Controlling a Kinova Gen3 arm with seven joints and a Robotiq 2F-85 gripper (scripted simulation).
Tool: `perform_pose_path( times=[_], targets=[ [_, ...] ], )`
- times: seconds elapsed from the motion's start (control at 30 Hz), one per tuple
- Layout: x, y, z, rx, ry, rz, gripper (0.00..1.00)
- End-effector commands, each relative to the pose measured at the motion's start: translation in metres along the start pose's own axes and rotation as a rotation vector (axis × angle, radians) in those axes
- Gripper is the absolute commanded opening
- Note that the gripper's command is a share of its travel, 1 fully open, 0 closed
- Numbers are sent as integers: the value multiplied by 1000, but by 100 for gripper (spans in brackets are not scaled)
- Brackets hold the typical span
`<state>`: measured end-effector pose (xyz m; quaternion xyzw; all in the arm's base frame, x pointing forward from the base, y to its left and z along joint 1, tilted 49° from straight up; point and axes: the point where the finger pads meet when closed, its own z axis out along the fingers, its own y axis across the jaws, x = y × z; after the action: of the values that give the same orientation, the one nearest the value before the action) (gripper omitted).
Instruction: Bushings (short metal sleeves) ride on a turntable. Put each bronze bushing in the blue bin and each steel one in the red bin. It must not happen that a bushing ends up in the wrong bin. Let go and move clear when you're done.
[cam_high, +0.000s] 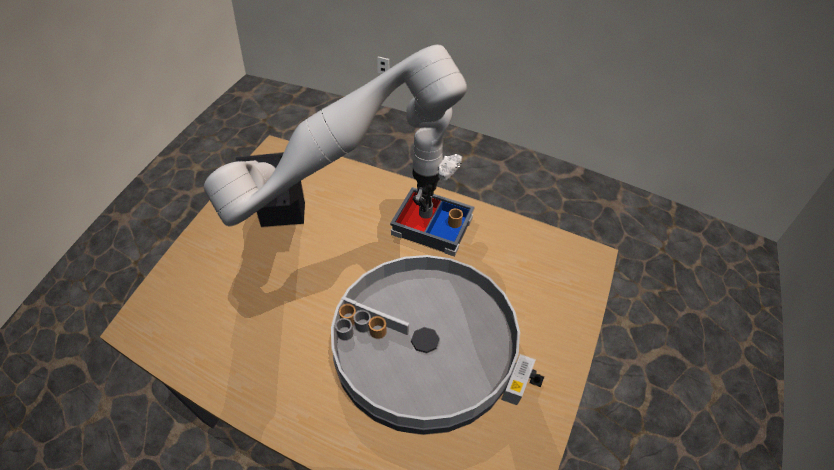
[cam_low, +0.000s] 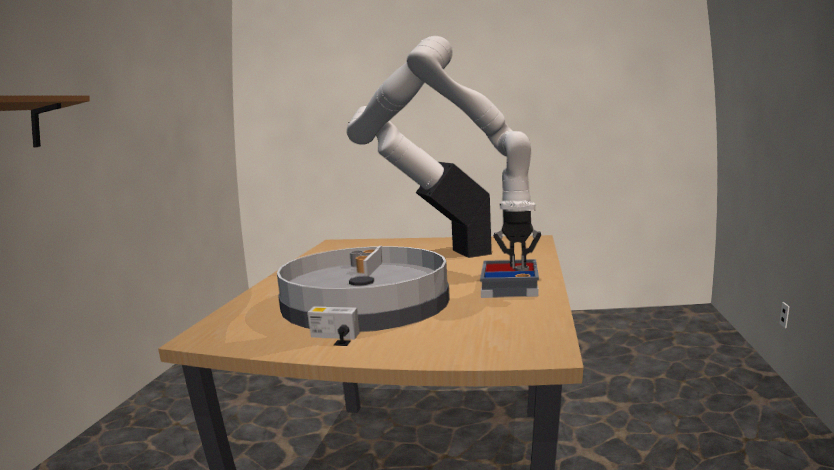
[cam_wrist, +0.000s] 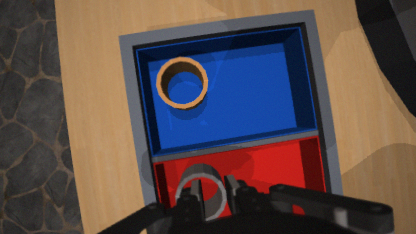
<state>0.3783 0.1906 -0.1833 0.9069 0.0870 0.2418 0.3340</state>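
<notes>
"How do the fingers (cam_high: 427, 201) (cam_low: 513, 259) stand?"

"Slightly apart, with a narrow gap between them, and clamped on nothing. One tip sits inside the mouth of a steel bushing (cam_high: 425, 214) (cam_wrist: 222, 205), the other outside, so its wall runs between them."

"And where is that bushing?"

"In the red bin (cam_high: 412, 217) (cam_low: 496, 266) (cam_wrist: 275, 165), upright. I can't tell if its base touches the floor."

"What's next door?"

"Across the divider, the blue bin (cam_high: 441, 231) (cam_low: 496, 274) (cam_wrist: 250, 90) has one bronze bushing (cam_high: 455, 224) (cam_low: 522, 276) (cam_wrist: 204, 85), standing upright near a corner."

"Further out?"

"The turntable (cam_high: 431, 385) (cam_low: 361, 294) is near the bins on the worktop (cam_high: 192, 315) (cam_low: 466, 344) (cam_wrist: 95, 100). Two bronze bushings and two steel ones stand bunched near the straight guide (cam_high: 379, 315) (cam_low: 373, 260)."

"Anything beside the turntable's rim?"

"A pale labelled box (cam_high: 518, 379) (cam_low: 332, 322), over on the side away from the bushings."
</notes>
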Motion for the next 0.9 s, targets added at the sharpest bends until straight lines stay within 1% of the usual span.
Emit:
perform_pose_path(
  times=[0.0, 0.1, 0.4, 0.87],
  targets=[
    [-2, 1, -4, -3, -4, -1, 19],
    [-3, 2, -7, -5, -5, -1, 19],
    [-1, 0, -6, 0, 0, 0, 19],
    [-3, 2, -13, -5, -5, -1, 19]
  ],
)
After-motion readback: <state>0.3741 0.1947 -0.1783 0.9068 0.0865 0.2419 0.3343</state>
